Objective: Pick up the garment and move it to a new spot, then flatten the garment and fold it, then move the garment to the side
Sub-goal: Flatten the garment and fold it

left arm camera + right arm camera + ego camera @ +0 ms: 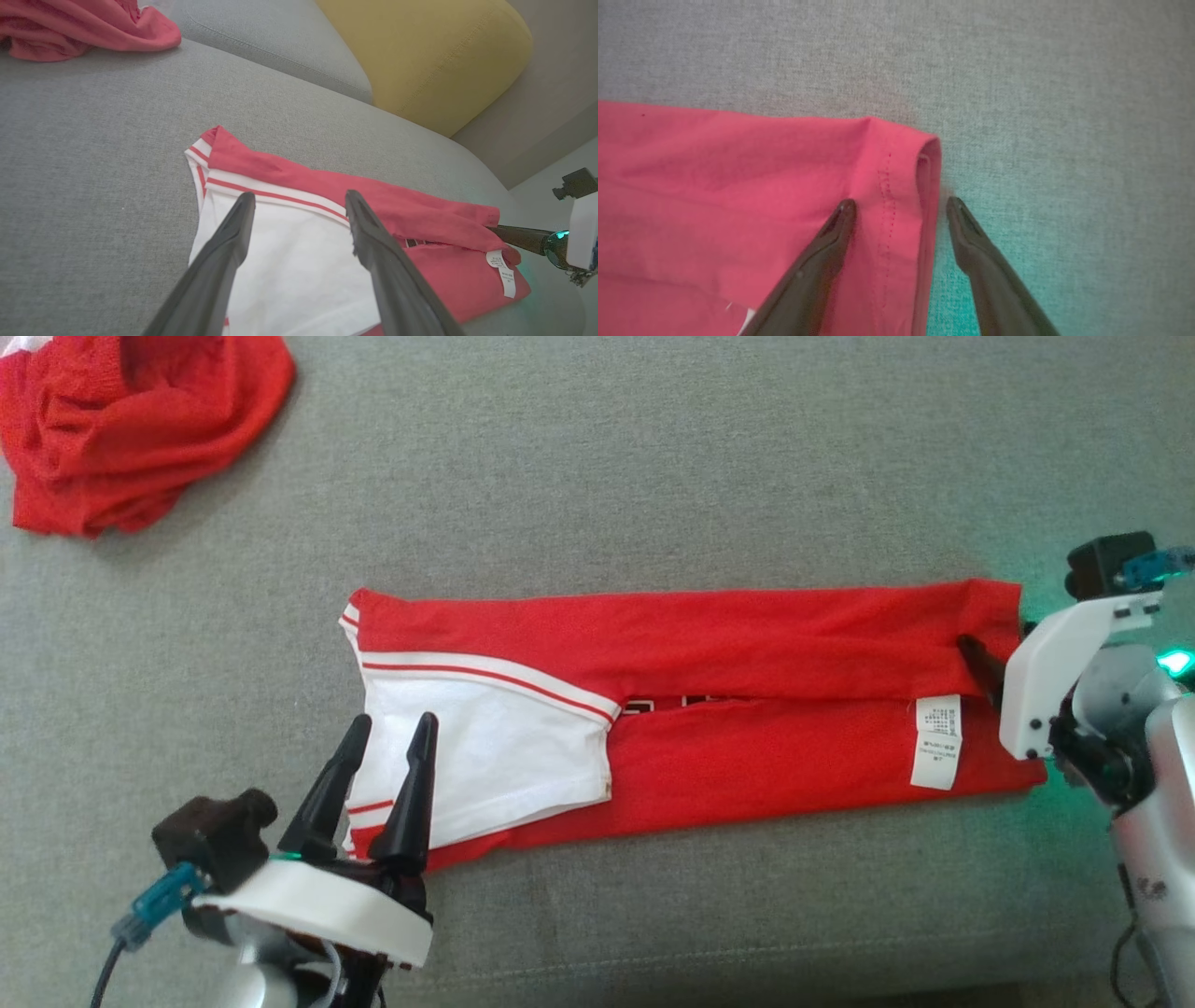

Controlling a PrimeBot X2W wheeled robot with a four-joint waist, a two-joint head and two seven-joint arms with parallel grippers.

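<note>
On the grey sofa cushion [653, 476], the red-and-white garment [747, 644] lies folded lengthwise. The left gripper [394, 721] gapes wide over its white end; the right gripper [901, 203], equally wide, straddles the opposite hem.

Head looks down — wrist views close, all sharing garment [700, 644]

The garment [747, 635] is thin, smooth, matt cloth with a papery-looking label [936, 739]. The sofa [653, 457] under it is a coarser grey weave. The crumpled red cloth [121, 420] looks more loosely knitted. The left gripper [392, 733] has dark matt plastic jaws.
</note>
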